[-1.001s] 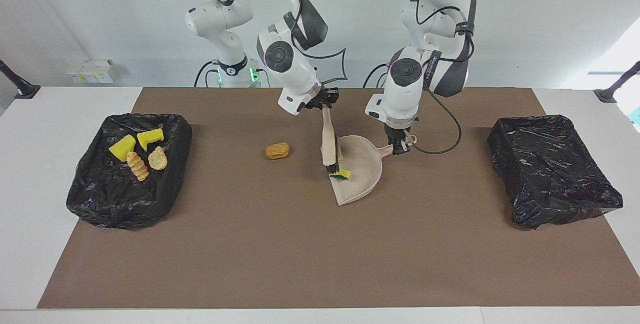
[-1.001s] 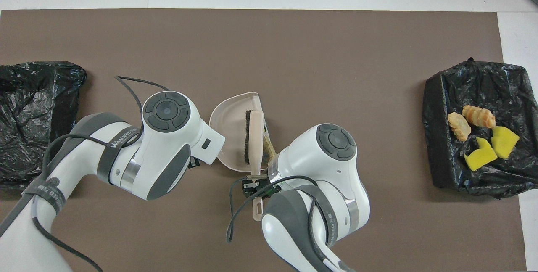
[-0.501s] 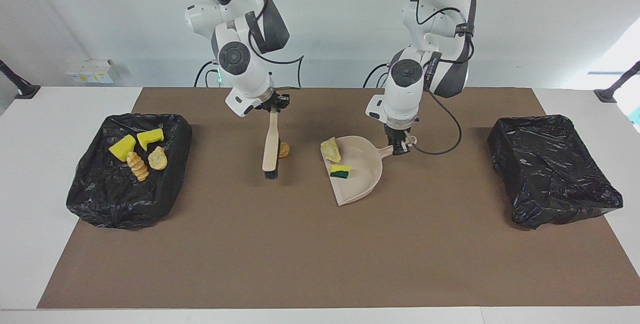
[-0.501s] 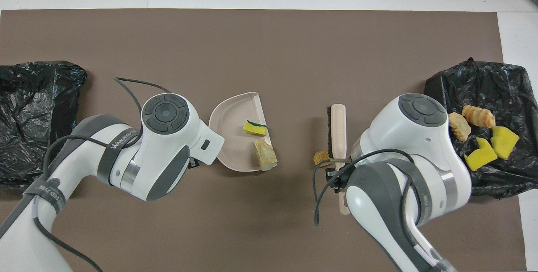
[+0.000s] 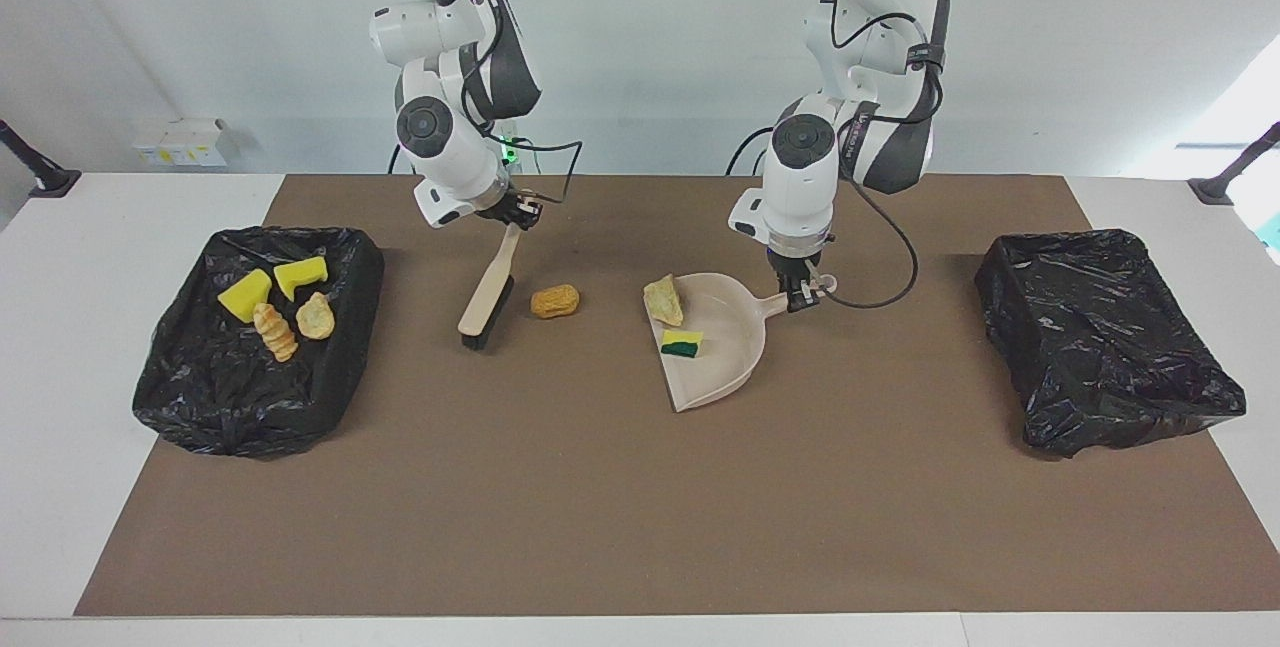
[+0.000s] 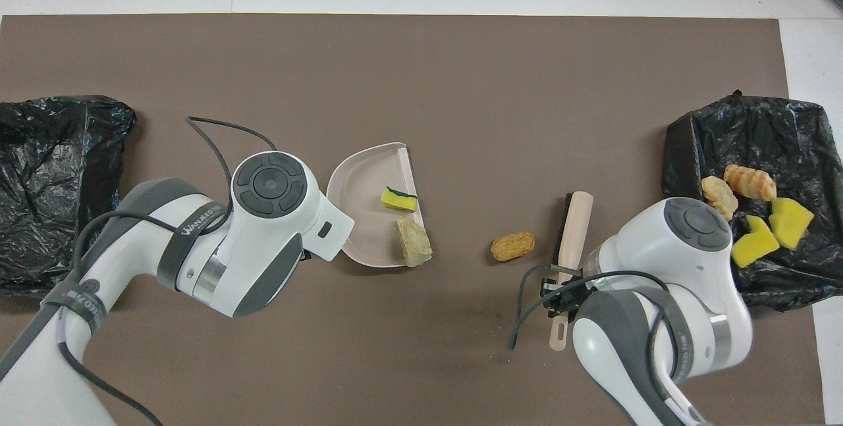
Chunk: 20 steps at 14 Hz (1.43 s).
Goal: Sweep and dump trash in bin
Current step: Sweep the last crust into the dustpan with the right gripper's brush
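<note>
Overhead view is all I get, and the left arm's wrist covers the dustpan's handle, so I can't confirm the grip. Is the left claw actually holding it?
Observer: Yes. From the facing view, the left claw is shut on the handle of the dustpan.
Operator: Is the brush down or lifted?
Observer: The right claw holds it tilted, and its bristle end looks to be down on the mat, beside the orange-brown lump.
Operator: The bin at the left arm's end is cropped for me.
Observer: It shows whole here, with no scraps visible inside.
</note>
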Tool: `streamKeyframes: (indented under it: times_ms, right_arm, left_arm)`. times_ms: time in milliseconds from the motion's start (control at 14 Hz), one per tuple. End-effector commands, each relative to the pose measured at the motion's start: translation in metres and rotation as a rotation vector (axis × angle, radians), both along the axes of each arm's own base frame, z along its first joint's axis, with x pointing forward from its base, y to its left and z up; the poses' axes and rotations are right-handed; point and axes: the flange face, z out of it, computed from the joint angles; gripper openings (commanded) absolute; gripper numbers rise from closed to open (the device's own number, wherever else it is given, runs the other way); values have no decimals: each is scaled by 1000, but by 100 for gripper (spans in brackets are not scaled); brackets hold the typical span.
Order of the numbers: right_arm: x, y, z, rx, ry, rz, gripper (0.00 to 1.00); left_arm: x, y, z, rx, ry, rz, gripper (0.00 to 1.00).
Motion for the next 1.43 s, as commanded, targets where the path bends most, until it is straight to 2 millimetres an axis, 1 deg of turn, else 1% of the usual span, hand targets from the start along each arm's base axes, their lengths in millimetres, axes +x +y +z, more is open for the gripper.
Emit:
streamKeyframes:
  times_ms: [0,72,143,286,429,501,572,715,787,858,1144,1287,1359]
  right_arm:
    - [2,32,-19,17,-52,36,0]
    - [4,49,-23,24,-64,56,0]
    - [8,58,-27,31,-66,63,0]
    - [17,69,-32,59,-69,64,0]
    - [27,106,-31,102,-68,81,0]
    - [30,116,-29,112,-71,96,0]
    - [31,126,-28,139,-72,108,0]
    - [24,164,-26,207,-66,143,0]
    - [20,177,-27,219,-62,155,0]
    - [17,189,-24,250,-61,143,0]
    - [16,218,-7,426,-38,78,0]
    - [15,219,-3,437,-36,91,0]
    - [15,213,3,432,-28,95,0]
  left_arm:
    - [-6,6,0,15,-23,-23,0]
    - [-6,6,1,13,-24,-39,0]
    - [-5,6,0,11,-22,-62,0]
    - [-5,8,-4,8,-21,-85,0]
    - [-5,9,-5,7,-22,-84,0]
    - [-4,10,-5,6,-24,-82,0]
    - [-4,9,-5,5,-25,-82,0]
    - [-4,10,-5,5,-25,-81,0]
    - [-3,10,-5,4,-26,-81,0]
    - [-3,10,-5,4,-26,-81,0]
    - [-3,10,-5,3,-27,-83,0]
    - [-3,10,-4,3,-28,-86,0]
    - [-2,12,-5,4,-22,-113,0]
